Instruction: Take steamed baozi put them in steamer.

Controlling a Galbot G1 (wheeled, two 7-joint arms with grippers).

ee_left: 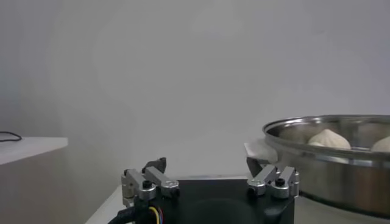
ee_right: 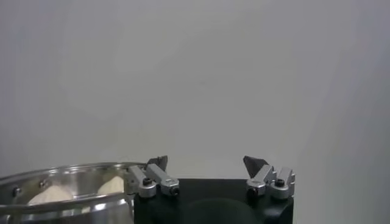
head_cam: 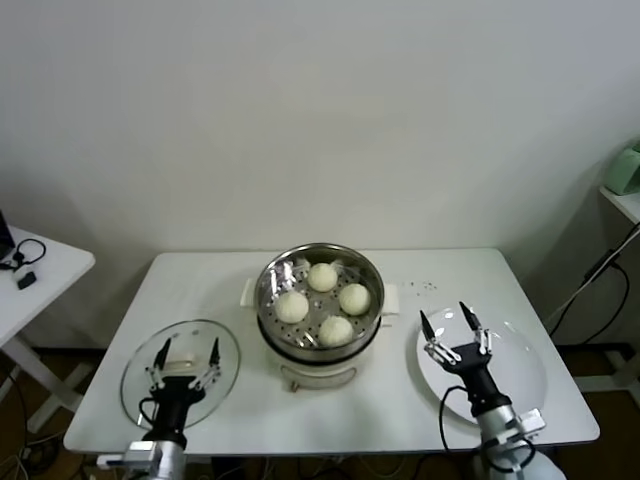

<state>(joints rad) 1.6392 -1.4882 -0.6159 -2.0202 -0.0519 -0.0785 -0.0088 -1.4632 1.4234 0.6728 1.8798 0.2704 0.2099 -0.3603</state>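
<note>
Several cream-white steamed baozi (head_cam: 322,277) lie on the perforated tray inside the shiny round steamer (head_cam: 372,303) at the table's middle. In the left wrist view the steamer (ee_left: 341,164) shows with two baozi (ee_left: 329,139) above its rim; the right wrist view shows the steamer (ee_right: 67,182) and two baozi (ee_right: 52,195). My right gripper (head_cam: 447,328) stands open and empty over the white plate (head_cam: 520,375), to the right of the steamer. My left gripper (head_cam: 187,353) is open and empty over the glass lid (head_cam: 135,375), to the left of the steamer.
The white table (head_cam: 200,275) carries the lid, steamer and plate. A second white table (head_cam: 50,270) with black cables stands at far left. A stand with a cable (head_cam: 590,285) and a shelf holding a green object (head_cam: 625,170) are at right.
</note>
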